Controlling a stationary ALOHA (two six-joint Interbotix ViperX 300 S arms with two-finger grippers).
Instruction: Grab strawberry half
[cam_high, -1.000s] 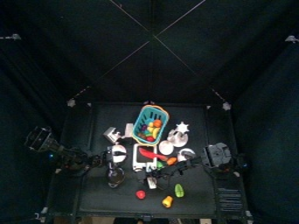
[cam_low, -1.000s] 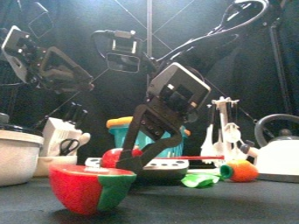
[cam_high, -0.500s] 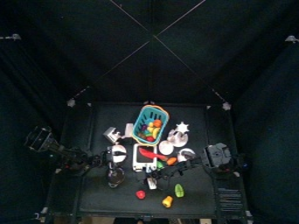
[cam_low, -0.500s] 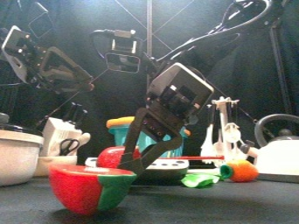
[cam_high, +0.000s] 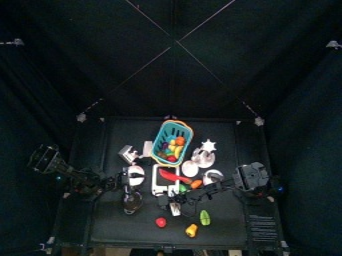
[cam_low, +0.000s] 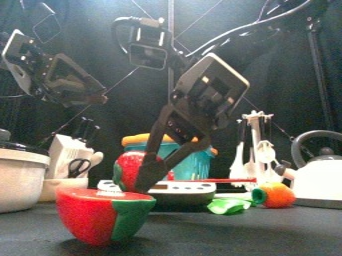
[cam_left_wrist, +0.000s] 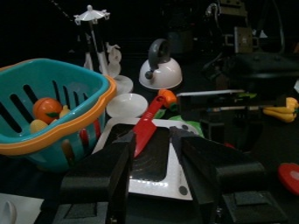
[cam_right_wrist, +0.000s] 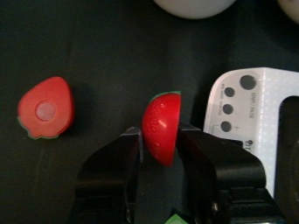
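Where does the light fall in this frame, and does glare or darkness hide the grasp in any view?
Front view: lamp glare near the top edge, yet the strawberry half in the right gripper is well lit. Right wrist view: even light, a soft shine on the fruit, jaws shut on it. Top view: the table is dim and the grasp too small to judge.
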